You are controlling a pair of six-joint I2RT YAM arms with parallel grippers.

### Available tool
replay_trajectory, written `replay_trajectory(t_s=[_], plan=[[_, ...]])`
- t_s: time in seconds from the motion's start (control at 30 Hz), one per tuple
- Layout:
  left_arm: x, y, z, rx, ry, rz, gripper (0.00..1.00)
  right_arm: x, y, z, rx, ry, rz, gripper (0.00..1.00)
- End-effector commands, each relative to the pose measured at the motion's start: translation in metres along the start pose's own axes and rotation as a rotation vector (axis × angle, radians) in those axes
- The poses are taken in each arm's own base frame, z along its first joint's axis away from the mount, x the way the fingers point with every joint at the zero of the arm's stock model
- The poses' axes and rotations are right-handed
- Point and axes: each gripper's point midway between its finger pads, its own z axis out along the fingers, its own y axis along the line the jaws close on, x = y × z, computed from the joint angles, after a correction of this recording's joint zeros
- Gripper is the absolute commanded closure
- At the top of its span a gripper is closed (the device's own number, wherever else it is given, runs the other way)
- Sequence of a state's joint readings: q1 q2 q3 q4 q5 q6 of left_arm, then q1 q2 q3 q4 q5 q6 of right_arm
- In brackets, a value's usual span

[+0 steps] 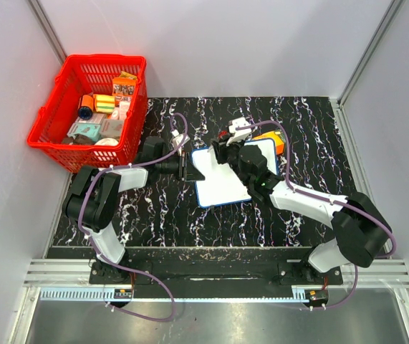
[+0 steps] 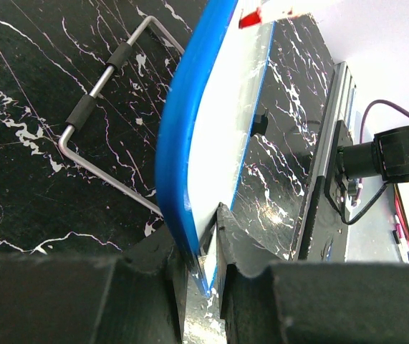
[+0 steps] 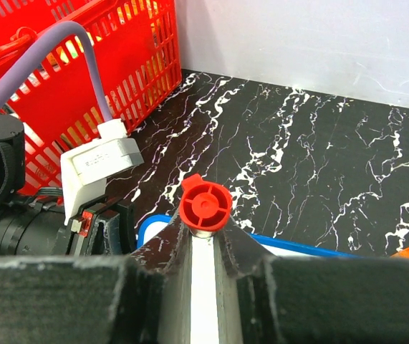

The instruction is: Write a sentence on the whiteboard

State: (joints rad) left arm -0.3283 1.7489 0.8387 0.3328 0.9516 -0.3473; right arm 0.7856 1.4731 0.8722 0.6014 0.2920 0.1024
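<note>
Top external view first: I've got the whiteboard at the middle of the black marbled desk, set at a slight angle. The orange box is just beside its far right corner and the red basket sits well apart at the far left. My left arm reaches in from the left. On the left wrist view the left jaws are clamped on the board's blue frame, with a wire stand showing beside the board; I cannot tell whether the board lies flat or is tipped up. My right arm crosses over the board's face. On the right wrist view the right jaws are closed around a white-barrelled marker, its red end towards the camera, near the board's far left corner. As for the sentence, the arm hides much of the white surface and I cannot make out any strokes from here.
</note>
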Motion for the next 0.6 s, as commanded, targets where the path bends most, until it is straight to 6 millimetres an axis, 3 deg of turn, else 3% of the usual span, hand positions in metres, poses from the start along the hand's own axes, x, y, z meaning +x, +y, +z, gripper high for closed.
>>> replay_trajectory(t_s=[0.0,0.3,0.57], plan=[[-0.012,0.01,0.002,-0.059,-0.028,0.121,1.0,-0.009,0.013,0.005,-0.05,-0.018,0.012,1.0],[-0.012,0.01,0.002,-0.064,-0.024,0.122,1.0,0.001,0.016,0.002,-0.075,0.012,0.008,1.0],[-0.012,0.012,0.002,-0.071,-0.022,0.124,1.0,0.004,0.008,-0.002,-0.036,0.02,-0.007,1.0]])
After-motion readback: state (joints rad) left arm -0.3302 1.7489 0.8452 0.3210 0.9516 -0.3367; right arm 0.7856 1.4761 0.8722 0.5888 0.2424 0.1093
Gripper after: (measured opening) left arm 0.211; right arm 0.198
